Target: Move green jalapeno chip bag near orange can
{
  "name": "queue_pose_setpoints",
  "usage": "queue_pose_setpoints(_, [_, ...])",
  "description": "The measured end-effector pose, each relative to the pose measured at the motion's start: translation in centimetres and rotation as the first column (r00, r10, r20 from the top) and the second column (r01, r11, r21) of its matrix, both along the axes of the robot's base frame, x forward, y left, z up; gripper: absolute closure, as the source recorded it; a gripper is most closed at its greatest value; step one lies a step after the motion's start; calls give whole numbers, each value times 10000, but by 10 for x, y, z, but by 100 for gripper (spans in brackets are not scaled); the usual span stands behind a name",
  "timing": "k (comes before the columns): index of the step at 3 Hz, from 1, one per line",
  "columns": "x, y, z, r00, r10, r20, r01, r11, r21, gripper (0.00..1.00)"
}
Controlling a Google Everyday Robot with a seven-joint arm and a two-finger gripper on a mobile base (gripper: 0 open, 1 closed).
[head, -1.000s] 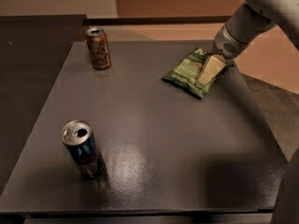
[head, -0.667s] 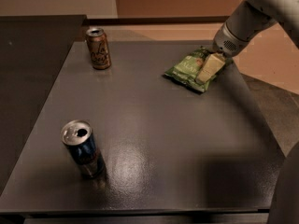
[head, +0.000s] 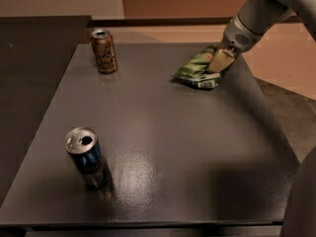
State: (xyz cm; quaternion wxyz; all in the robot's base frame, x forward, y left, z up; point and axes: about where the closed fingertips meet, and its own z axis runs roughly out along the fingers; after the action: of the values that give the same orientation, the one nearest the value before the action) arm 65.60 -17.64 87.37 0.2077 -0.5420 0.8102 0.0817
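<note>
Gripper (head: 220,61) is pinching the crinkly green jalapeno chip bag (head: 192,69), jaws closed on it, at the far right of the matte dark table (head: 163,132); the slim cylindrical orange can (head: 103,51) is standing upright far left, well apart.

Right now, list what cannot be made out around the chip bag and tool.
- Camera view: green jalapeno chip bag, right end covered by the tool over it.
- Camera view: arm above the tool, cut off by the top edge.
- Camera view: orange can, back turned away.
</note>
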Motion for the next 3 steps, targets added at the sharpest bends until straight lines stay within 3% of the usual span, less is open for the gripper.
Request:
queue_pose_setpoints(1, [-7, 28, 18, 9991, 411, 34, -412, 9976, 556, 100])
queue_pose_setpoints(3, [-6, 102, 44, 9882, 1470, 436, -1514, 9801, 1280, 100])
